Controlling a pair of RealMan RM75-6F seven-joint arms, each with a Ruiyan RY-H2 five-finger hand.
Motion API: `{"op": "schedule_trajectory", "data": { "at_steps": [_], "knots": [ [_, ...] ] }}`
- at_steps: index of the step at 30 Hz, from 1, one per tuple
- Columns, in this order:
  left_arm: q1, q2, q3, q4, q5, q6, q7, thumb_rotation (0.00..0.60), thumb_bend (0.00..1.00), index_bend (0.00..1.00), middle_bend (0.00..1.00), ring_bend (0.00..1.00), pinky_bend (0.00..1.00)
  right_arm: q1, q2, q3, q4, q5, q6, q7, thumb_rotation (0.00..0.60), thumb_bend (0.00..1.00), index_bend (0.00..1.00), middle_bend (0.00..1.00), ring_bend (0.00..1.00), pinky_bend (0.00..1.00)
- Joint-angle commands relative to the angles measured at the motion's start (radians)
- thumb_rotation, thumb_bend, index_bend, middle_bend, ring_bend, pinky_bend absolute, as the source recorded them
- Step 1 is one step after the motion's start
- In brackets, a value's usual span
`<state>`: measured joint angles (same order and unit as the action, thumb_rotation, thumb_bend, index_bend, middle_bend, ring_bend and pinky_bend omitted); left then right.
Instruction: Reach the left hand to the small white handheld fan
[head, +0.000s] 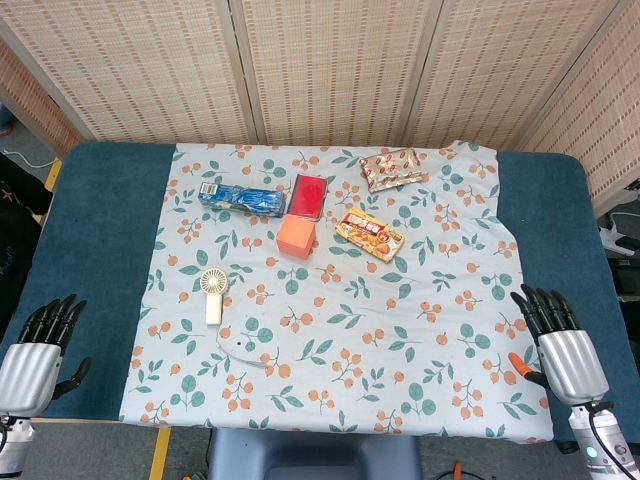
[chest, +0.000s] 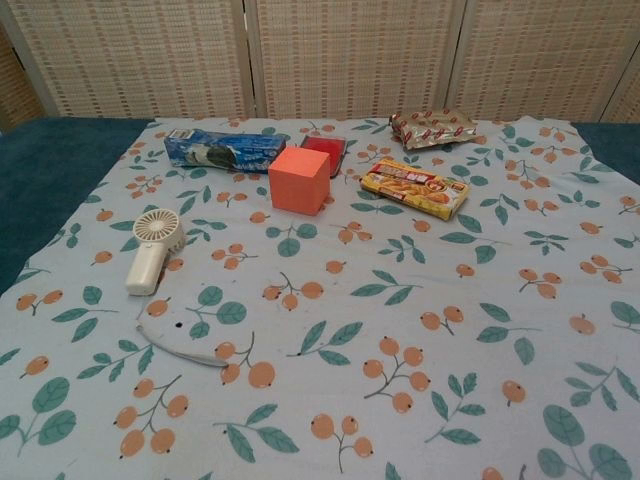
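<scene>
the fan (head: 214, 293) lies on the cloth (head: 400, 330), on its left part, well apart from the left hand (head: 38, 352) and ahead of it, off toward the table's middle. its long axis runs near enough front to back, round head (chest: 158, 226) at the far end and handle (chest: 144, 270) toward the robot, with a white cord (chest: 185, 347) trailing off just below the handle. the left hand is plainly the nearer one; the right hand (head: 560, 342) sits at the opposite edge. the left hand is held raised at the table's near left corner over the blue cover (head: 100, 250), fingers straight and slightly spread, pointing away, holding nothing. the right hand mirrors it, fingers apart and empty. the reach looks not yet begun.
</scene>
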<state>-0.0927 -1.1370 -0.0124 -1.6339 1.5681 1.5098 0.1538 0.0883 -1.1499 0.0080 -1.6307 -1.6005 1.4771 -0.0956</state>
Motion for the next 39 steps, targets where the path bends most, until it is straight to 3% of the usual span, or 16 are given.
{"op": "schedule_trajectory", "data": {
  "at_steps": [1,7,9,10,13,16,19,25,39],
  "knots": [
    [-0.002,-0.002,0.002,0.000,0.002,-0.003,0.000,0.600,0.33,0.00,0.00,0.00,0.11,0.001,0.000,-0.001,-0.001,-0.001,-0.002,0.001,0.600,0.13,0.00,0.00,0.00,0.00],
    [-0.019,-0.031,0.007,0.012,0.011,-0.035,-0.004,0.600,0.37,0.00,0.00,0.00,0.16,0.001,0.000,0.001,-0.001,-0.011,0.007,0.009,0.600,0.13,0.00,0.00,0.00,0.00],
    [-0.032,-0.068,-0.008,0.028,0.004,-0.041,0.007,0.600,0.44,0.00,0.04,0.04,0.29,0.003,-0.006,0.002,0.007,-0.018,0.011,0.010,0.600,0.13,0.00,0.00,0.00,0.00],
    [-0.040,-0.086,-0.016,0.039,0.002,-0.045,0.017,0.600,0.47,0.00,0.11,0.12,0.38,0.004,-0.009,0.002,0.012,-0.018,0.009,0.011,0.600,0.13,0.00,0.00,0.00,0.00],
    [-0.082,-0.135,-0.035,0.067,-0.008,-0.094,0.023,0.600,0.58,0.00,0.54,0.53,0.73,0.007,-0.015,0.004,0.023,-0.010,0.001,0.013,0.600,0.13,0.00,0.00,0.00,0.00],
    [-0.143,-0.176,-0.054,0.106,-0.026,-0.182,-0.019,0.600,0.69,0.00,0.77,0.72,0.88,0.010,-0.022,0.005,0.032,-0.007,-0.004,0.017,0.600,0.13,0.00,0.00,0.00,0.00],
    [-0.199,-0.230,-0.078,0.182,-0.053,-0.251,-0.006,0.600,0.77,0.00,0.86,0.80,0.93,0.012,-0.027,0.007,0.039,-0.006,-0.003,0.024,0.600,0.13,0.00,0.00,0.00,0.00],
    [-0.271,-0.315,-0.092,0.262,-0.064,-0.321,0.020,0.600,0.81,0.00,0.97,0.89,0.98,0.005,-0.025,0.014,0.043,0.001,0.012,0.012,0.600,0.13,0.00,0.00,0.00,0.00],
    [-0.346,-0.433,-0.058,0.360,-0.063,-0.391,0.029,0.600,0.78,0.01,0.99,0.91,0.99,-0.004,-0.010,0.014,0.027,0.007,0.022,0.002,0.600,0.13,0.00,0.00,0.00,0.00]
  ]
}}
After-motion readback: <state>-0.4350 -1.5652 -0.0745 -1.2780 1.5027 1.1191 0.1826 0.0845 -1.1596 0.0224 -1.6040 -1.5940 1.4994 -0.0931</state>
